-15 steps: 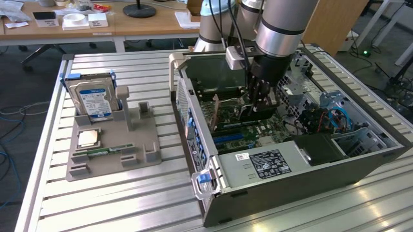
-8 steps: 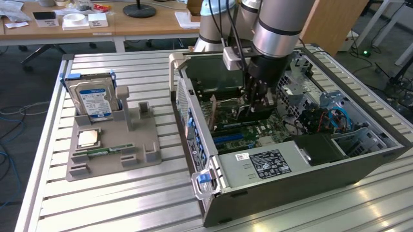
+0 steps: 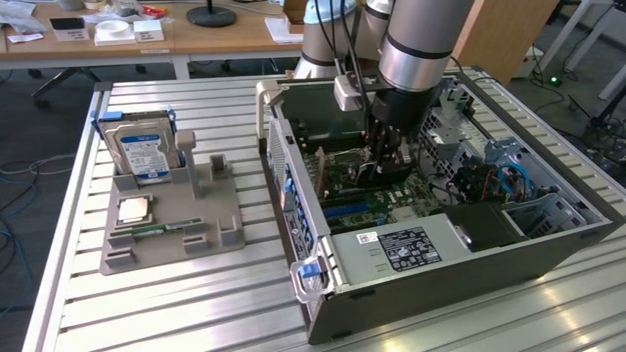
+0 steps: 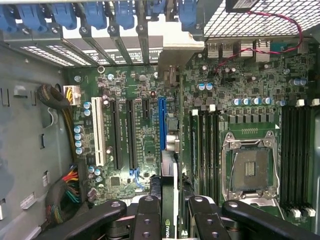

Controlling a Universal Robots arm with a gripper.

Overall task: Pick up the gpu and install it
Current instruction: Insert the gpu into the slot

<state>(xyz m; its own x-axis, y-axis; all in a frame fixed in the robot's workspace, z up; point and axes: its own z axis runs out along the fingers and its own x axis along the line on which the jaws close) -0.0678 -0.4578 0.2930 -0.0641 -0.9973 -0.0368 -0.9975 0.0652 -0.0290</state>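
Black end effector (image 4: 174, 220) clamping thin flat black gpu card (image 4: 169, 190) edge-on, jaws partly closed, hovering by long blue motherboard slot (image 4: 162, 122) inside open grey computer case (image 3: 440, 271).

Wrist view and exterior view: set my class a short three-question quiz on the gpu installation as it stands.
1. Multiple choice: the gripper grips A) a hard drive, B) the gpu, C) a RAM stick.
2. True or false: the blue slot holds no card.
3. Fill in: the gripper hangs inside the open computer ____.
Key: 1 B; 2 true; 3 case.
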